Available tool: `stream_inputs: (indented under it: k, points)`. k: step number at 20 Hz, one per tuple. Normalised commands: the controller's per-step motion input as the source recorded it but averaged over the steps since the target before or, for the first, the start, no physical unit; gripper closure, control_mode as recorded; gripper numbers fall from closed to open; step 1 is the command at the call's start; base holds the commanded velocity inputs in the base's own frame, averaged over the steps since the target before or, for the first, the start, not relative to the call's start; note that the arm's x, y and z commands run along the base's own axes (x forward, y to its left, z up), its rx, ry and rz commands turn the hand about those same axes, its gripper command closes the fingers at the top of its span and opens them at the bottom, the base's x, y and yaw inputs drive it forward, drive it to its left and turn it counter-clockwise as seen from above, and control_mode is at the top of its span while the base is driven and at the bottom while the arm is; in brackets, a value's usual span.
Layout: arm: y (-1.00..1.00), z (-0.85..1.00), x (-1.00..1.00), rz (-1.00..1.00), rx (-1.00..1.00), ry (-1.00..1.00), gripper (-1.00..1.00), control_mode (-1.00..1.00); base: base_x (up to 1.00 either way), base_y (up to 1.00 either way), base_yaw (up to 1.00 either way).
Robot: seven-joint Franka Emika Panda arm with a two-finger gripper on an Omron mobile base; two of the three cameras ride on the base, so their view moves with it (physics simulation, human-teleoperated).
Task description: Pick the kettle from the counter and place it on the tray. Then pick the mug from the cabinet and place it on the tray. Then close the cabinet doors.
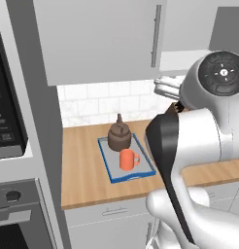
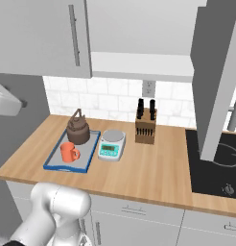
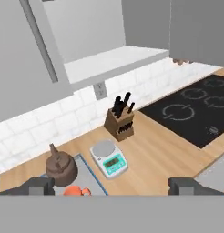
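Now kettle (image 1: pixel 119 134) and mug (image 1: pixel 128 159) sit on the tray (image 1: pixel 141 174); pincer (image 3: pixel 111 185) released, and a careless swing at the open cabinet door (image 2: pixel 217 81) could miss its edge.

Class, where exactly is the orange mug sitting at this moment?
The mug stands on the blue-rimmed tray on the wooden counter, at the tray's near end just in front of the kettle; in the right base view the kitchen scale lies to the tray's right.

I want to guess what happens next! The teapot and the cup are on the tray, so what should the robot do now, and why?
Probably swing the open claw toward a cabinet door to push it shut. The kettle and mug already sit on the tray, and the cabinet shelf is in plain sight, so closing looks like what's left.
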Motion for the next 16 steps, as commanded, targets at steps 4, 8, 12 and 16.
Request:
stream_inputs:
  k: [4, 8, 12, 16]
  points:
    - [-0.02, 0.00, -0.16, -0.31, 0.47, 0.00, -1.00, -1.00, 0.00, 0.00, 0.00]
    - [-0.17, 0.00, -0.05, -0.28, 0.41, -0.01, -1.00, -1.00, 0.00, 0.00, 0.00]
    - [-0.54, -0.02, 0.00, -0.15, 0.30, -0.17, -1.00, -1.00, 0.00, 0.00, 0.00]
    - [-0.81, -0.01, 0.00, -0.07, 0.38, -0.29, -1.00, -1.00, 0.00, 0.00, 0.00]
